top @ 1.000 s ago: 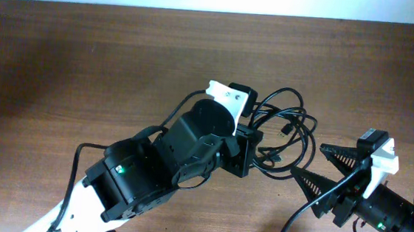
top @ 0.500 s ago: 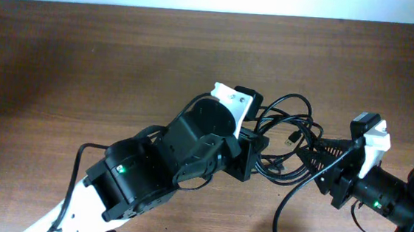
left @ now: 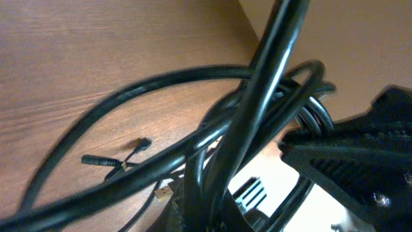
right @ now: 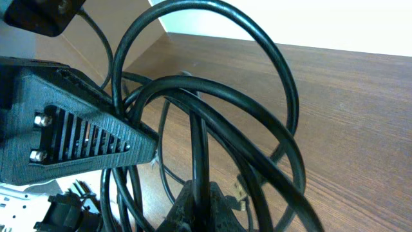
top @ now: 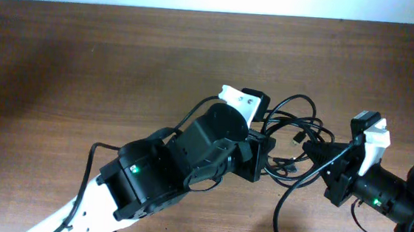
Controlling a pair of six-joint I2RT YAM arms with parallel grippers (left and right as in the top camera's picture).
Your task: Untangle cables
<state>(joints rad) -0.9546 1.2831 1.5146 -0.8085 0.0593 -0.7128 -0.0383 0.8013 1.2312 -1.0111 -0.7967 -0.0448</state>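
1. A brown wooden table [top: 85,62] fills the overhead view and lies under a tangle of thin black cables [top: 306,125]. The tangle sits a little past the middle of the tabletop.
2. The left arm [top: 173,173], bulky and black with a white lower segment, reaches up to the cables from the near edge. It covers one side of the tangle.
3. The right arm [top: 386,197], black with a white-capped wrist, comes at the cables from the opposite side, well above the table.
4. The cables form several overlapping loops. One loop arches away from the tangle toward the far edge, and the others cross between the two arms.
5. The left gripper [top: 263,154] is buried in the cables. Its fingers are drawn together, and in its wrist view a thick strand [left: 257,96] rises from right between them, so it appears clamped on the cables.
6. The right gripper [top: 315,153] meets the outer edge of the cables with its fingers together. In its wrist view one ribbed finger [right: 77,138] presses against the loops, and strands run down into the closed tips.
7. A small gold-tipped plug [right: 239,191] hangs inside the cables, just beside the right gripper.
8. A thin dark plug end [left: 96,160] hangs above the wood within the loops.
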